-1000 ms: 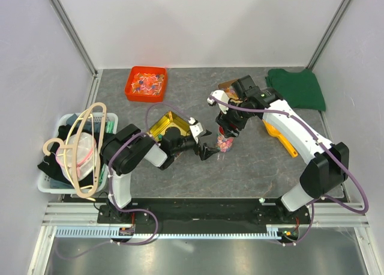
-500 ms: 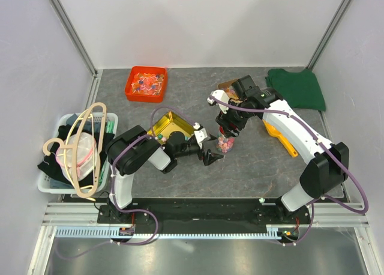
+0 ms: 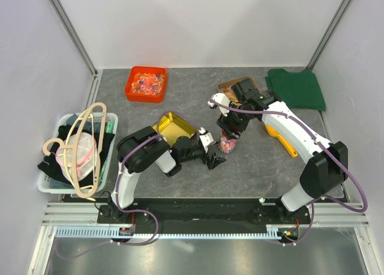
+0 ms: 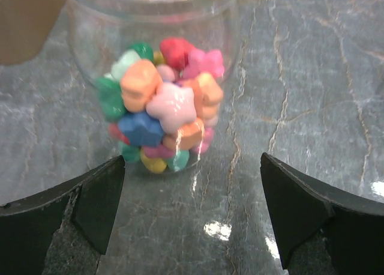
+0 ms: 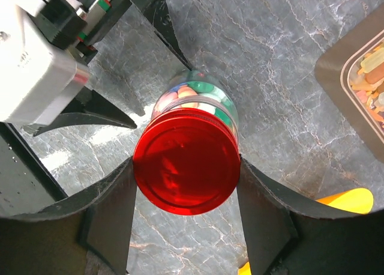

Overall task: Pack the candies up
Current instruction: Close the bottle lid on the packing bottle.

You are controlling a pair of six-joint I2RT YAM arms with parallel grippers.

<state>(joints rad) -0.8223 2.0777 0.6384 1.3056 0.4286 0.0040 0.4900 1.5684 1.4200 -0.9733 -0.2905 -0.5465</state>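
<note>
You are looking at one clear plastic jar [image 3: 226, 145] held tilted above the grey marbled table [image 3: 264, 167], just right of centre in the overhead view. The candies [image 4: 162, 107], star-shaped chunks in pink, orange, blue, green, yellow and red, are lying heaped in its bottom. More than a dozen are showing through the wall, and the exact count cannot be told.

One round red lid [image 5: 186, 167] is sitting on top of the jar. Your right gripper [image 5: 186, 170] is reaching down over it, its two black fingers [image 5: 108, 209] pressing the lid's rim from opposite sides, jaws partly closed around it.

Your left gripper [image 4: 192, 191] is lying low on the table at lower centre of the overhead view, jaws spread as wide as they go and holding nothing. In its wrist view the jar is hanging just beyond the fingertips [image 4: 108, 191], centred on the gap, apart from both.

Three trays are sharing the table. One orange-red tray [image 3: 130, 86] of wrapped sweets is sitting at upper left, and one shiny gold tray [image 3: 171, 125] is lying by the left arm. One brown tray [image 5: 336, 77] of flat gummies is sitting at upper centre, partly under the right arm. One green cloth [image 3: 297, 89] is lying at upper right, with one yellow plastic tool [image 3: 280, 138] below it. One white basket [image 3: 51, 184] of clothes and hangers is standing at far left.
</note>
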